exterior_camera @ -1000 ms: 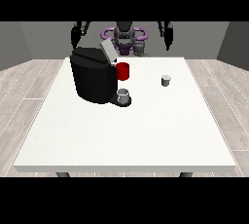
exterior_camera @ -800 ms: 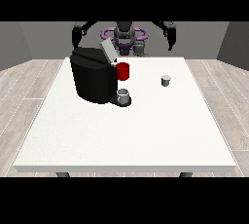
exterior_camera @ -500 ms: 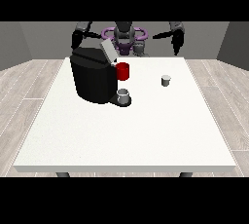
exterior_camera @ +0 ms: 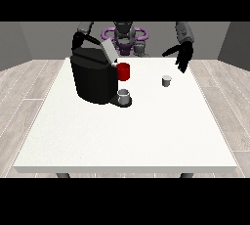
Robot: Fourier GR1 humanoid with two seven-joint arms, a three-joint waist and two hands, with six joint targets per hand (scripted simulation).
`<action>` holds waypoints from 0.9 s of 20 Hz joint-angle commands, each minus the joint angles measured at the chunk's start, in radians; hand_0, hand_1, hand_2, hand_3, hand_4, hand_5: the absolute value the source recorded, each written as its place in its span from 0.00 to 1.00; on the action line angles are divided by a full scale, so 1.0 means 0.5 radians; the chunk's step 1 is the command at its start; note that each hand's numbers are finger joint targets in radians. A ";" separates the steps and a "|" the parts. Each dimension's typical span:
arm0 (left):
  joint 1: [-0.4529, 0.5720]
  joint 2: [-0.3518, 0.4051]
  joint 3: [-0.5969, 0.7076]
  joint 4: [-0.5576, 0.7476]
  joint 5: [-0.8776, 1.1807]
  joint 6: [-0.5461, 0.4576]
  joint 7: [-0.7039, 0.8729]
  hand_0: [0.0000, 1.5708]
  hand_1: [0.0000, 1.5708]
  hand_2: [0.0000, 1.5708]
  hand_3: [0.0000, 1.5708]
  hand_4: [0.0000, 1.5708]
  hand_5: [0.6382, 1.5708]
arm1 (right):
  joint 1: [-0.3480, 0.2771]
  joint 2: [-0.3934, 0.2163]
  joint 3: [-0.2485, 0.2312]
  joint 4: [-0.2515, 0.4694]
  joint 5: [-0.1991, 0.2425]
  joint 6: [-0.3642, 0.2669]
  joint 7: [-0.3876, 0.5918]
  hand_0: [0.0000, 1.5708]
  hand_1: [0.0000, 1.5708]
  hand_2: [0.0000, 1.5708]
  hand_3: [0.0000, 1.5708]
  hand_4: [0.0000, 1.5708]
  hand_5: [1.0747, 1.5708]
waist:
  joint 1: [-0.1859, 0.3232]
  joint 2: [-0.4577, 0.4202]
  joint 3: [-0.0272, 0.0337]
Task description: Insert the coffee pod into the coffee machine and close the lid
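On the white tabletop your coffee pod sits toward the far right edge, below the robot hand at the view's right, whose fingers hang relaxed and empty; a careless descent could topple it away from the coffee machine, its lid raised.

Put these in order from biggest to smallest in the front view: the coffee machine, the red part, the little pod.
1. coffee machine, by far the biggest.
2. red part.
3. pod, smallest, though not much smaller than the red part.
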 commanded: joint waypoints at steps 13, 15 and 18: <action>-0.452 -0.100 -0.118 0.638 -0.482 0.236 -0.171 0.31 0.31 0.46 0.31 0.00 1.00 | -0.185 0.079 -0.005 0.283 -0.030 -0.073 0.024 0.00 0.00 0.00 0.00 0.00 1.00 | 0.025 0.156 0.001; -0.475 -0.112 -0.126 0.704 -0.579 0.390 -0.222 0.60 0.60 0.62 0.42 0.00 1.00 | -0.216 0.029 -0.016 0.243 -0.048 -0.048 0.052 0.00 0.00 0.00 0.00 0.00 1.00 | -0.003 0.177 0.001; -0.477 -0.112 -0.234 0.643 -0.709 0.402 -0.192 0.57 0.57 0.61 0.52 0.24 1.00 | -0.177 0.073 -0.038 0.408 -0.050 -0.092 -0.041 0.00 0.00 0.00 0.00 0.00 1.00 | 0.051 0.110 0.002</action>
